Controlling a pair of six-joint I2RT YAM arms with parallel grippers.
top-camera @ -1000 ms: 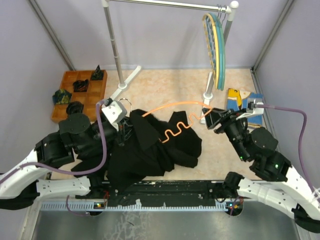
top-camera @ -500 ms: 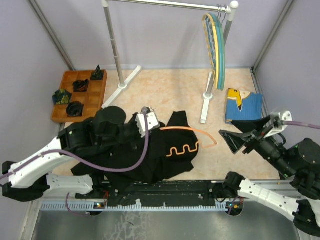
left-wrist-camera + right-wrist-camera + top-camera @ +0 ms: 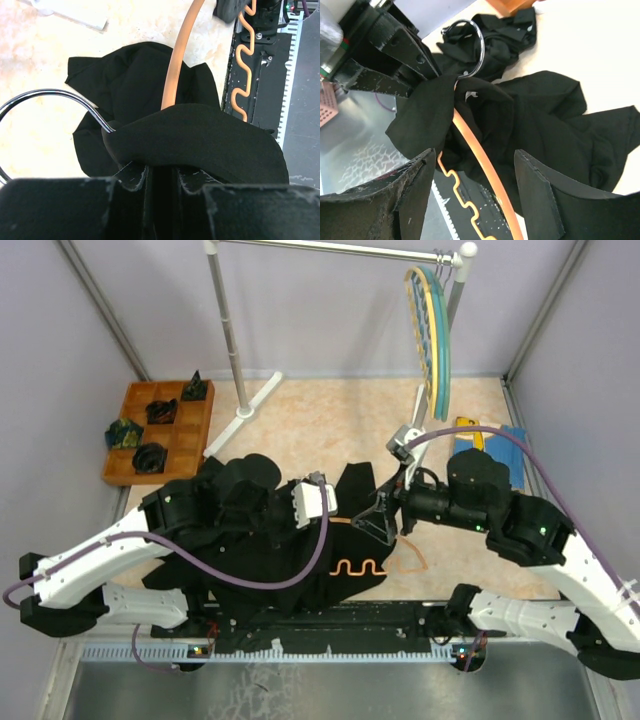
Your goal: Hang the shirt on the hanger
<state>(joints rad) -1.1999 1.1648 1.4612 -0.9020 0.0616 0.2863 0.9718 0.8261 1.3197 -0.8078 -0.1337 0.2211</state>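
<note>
The left gripper (image 3: 160, 175) has its jaws clamped at the neck of the hanger (image 3: 360, 566), just below the metal hook (image 3: 50, 92), with a fold of the shirt (image 3: 355, 488) draped over that spot and pinched in with it. The right gripper (image 3: 378, 524) hovers just beside, jaws wide apart and holding nothing, facing the plain orange arm.

The task looks partly done. Only 1 fold covers the neck, and one orange arm, the plain one, and part of the wavy bottom bar lie bare outside the fabric. Most of the shirt sits in a crumpled heap on the surface (image 3: 320, 420). One hanger arm is inside the shirt, the other has yet to go in, and no collar opening is visible.
</note>
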